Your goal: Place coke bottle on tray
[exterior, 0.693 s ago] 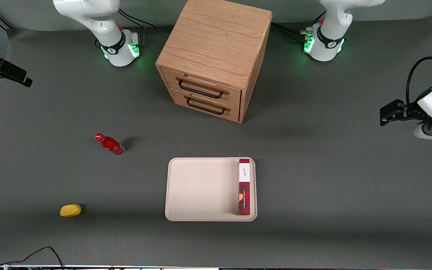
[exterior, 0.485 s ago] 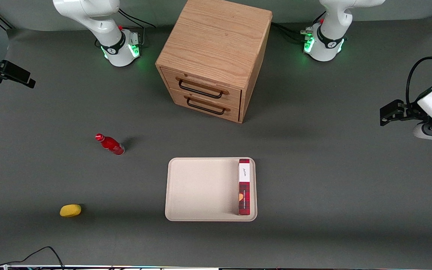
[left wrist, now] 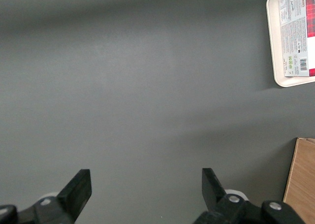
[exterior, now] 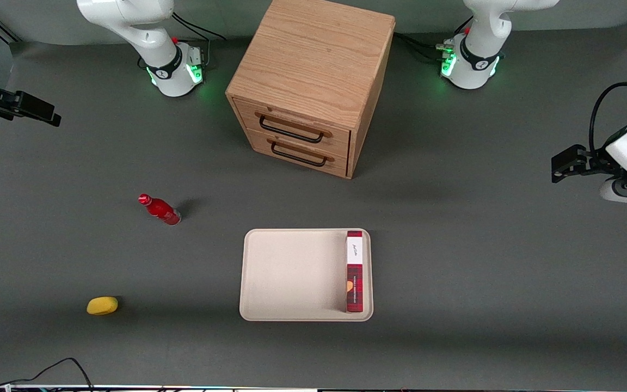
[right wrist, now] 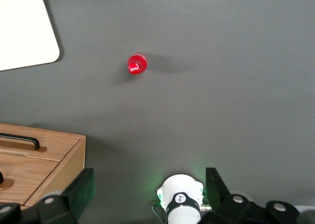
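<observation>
The coke bottle (exterior: 159, 209), small, glossy red with a red cap, stands on the grey table toward the working arm's end; the right wrist view shows it from above (right wrist: 137, 64). The cream-beige tray (exterior: 292, 272) lies nearer the front camera than the wooden cabinet, and one corner shows in the right wrist view (right wrist: 24, 27). My right gripper (exterior: 41, 113) hangs high over the table edge at the working arm's end, well apart from the bottle and farther from the front camera. It is open and empty (right wrist: 147, 189).
A long red plaid box (exterior: 355, 270) lies in the tray along the side toward the parked arm. The wooden drawer cabinet (exterior: 308, 81) stands mid-table, drawers shut. A small yellow oval object (exterior: 102, 305) lies near the front edge. The working arm's base (right wrist: 181, 199) stands beside the cabinet.
My right gripper has moved a little inward over the table, toward the cabinet's side. The bottle, tray and box have not moved.
</observation>
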Robot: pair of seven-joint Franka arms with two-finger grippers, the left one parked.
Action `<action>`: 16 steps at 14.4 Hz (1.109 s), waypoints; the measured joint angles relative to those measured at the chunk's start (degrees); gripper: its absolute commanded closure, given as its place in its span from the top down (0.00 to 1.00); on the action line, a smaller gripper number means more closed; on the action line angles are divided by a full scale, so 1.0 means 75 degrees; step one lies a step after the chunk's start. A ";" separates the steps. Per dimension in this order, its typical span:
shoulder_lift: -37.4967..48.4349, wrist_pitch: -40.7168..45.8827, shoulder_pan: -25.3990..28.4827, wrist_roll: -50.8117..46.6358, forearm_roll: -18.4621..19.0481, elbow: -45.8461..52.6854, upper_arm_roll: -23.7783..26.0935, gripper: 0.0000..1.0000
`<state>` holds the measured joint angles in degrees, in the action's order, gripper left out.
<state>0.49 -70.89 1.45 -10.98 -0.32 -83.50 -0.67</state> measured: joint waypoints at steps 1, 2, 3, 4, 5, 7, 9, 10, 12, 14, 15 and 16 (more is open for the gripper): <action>-0.0015 -0.0025 0.0002 0.0018 -0.0020 -0.0099 0.0011 1.00; -0.0020 -0.0124 0.0005 0.0020 -0.0027 -0.0234 0.0026 1.00; -0.0021 -0.0352 0.0006 0.0021 -0.0028 -0.0430 0.0030 1.00; -0.0018 -0.0735 0.0005 0.0021 -0.0029 -0.0728 0.0023 1.00; -0.0026 -0.1264 0.0005 0.0021 -0.0030 -0.1131 0.0011 1.00; -0.0064 -0.2657 0.0004 0.0021 -0.0031 -0.2082 -0.0001 1.00; -0.0138 -0.4234 0.0005 0.0021 -0.0032 -0.3093 -0.0004 1.00; -0.0180 -0.4946 0.0005 0.0019 -0.0032 -0.3551 -0.0003 1.00; -0.0285 -0.5962 0.0005 -0.0071 -0.0033 -0.4236 0.0012 1.00; -0.0438 -0.6490 0.0006 -0.0259 -0.0035 -0.4605 0.0054 1.00; -0.0509 -0.6670 0.0019 -0.0336 -0.0037 -0.4725 0.0070 1.00; -0.0564 -0.6851 0.0054 -0.0423 -0.0041 -0.4856 0.0080 1.00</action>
<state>-3.74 -122.27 1.85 -14.16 -0.63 -119.91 -0.07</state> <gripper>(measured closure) 0.000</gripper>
